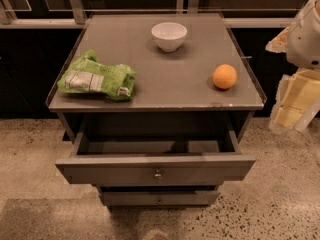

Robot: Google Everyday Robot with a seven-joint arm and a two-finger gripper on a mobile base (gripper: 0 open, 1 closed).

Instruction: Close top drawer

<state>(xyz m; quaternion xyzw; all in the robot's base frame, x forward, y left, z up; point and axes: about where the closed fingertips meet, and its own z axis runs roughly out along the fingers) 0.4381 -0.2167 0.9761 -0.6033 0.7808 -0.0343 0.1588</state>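
The wide grey top drawer (110, 173) with 1 small round metal knob (158, 174) stands pulled out, its front well forward of the grey cabinet top's (165, 79) edge. Speckled floor (280, 209) lies in front. The pale yellow-and-white gripper (292, 101) hangs right of the cabinet, apart from the drawer; I cannot tell how wide it is. On top sit a round white bowl (169, 35), an orange fruit (224, 76) and a green crinkled bag (97, 77).
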